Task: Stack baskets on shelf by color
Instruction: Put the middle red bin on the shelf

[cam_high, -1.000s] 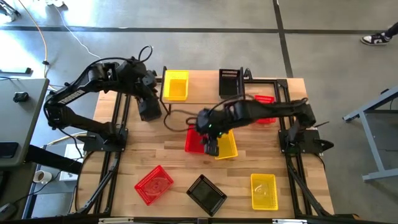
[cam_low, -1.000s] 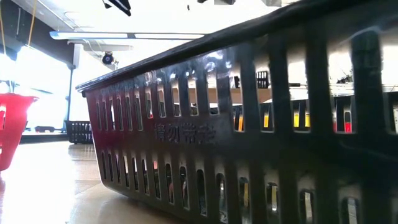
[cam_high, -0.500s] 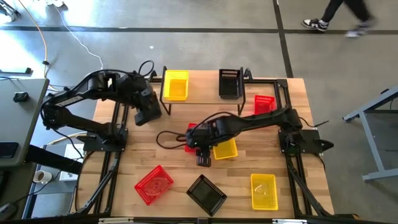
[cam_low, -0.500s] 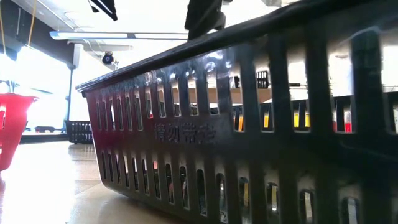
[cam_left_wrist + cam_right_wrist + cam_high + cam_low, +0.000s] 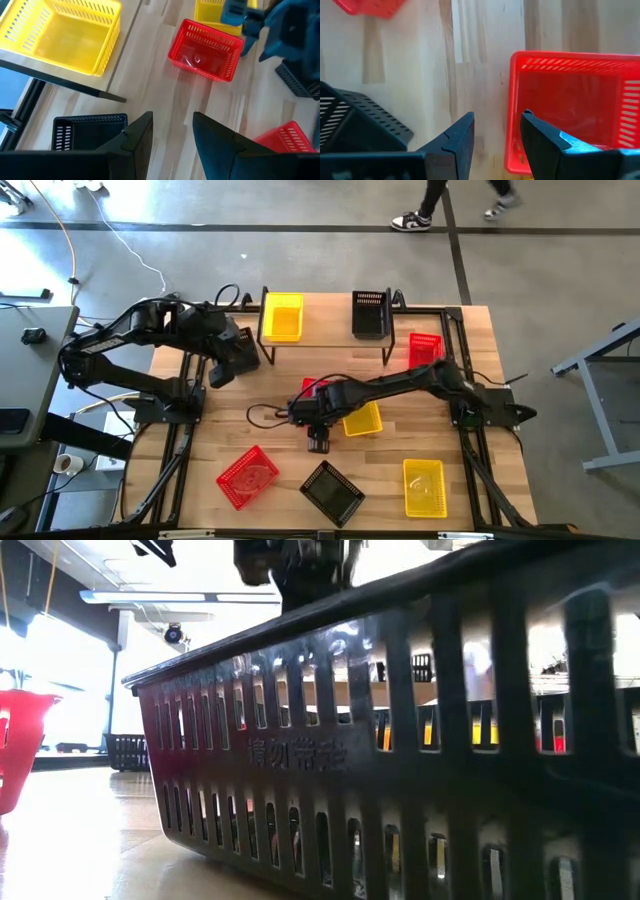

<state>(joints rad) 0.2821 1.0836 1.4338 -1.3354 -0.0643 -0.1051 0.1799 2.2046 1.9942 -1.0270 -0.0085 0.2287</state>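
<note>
While the right gripper (image 5: 318, 442) hangs with its fingers apart and empty over the middle of the wooden table (image 5: 200, 450), a red basket (image 5: 312, 392) lies just behind it, touching a yellow basket (image 5: 362, 420) at its side. Nearer the front edge sit another red basket (image 5: 247, 476), a black basket (image 5: 333, 491) and a second yellow basket (image 5: 424, 486), well apart from one another. The right arm stretches long and low across the table from its base on the right. Farther back, the left gripper (image 5: 220, 373) hovers by the left end of the shelf (image 5: 325, 332), fingers parted, holding nothing. On the shelf stand a yellow basket (image 5: 282, 317) and a black basket (image 5: 370, 313); a red basket (image 5: 424, 350) lies beside its right end. Beyond the table a person's legs (image 5: 440, 200) cross the grey floor.
</note>
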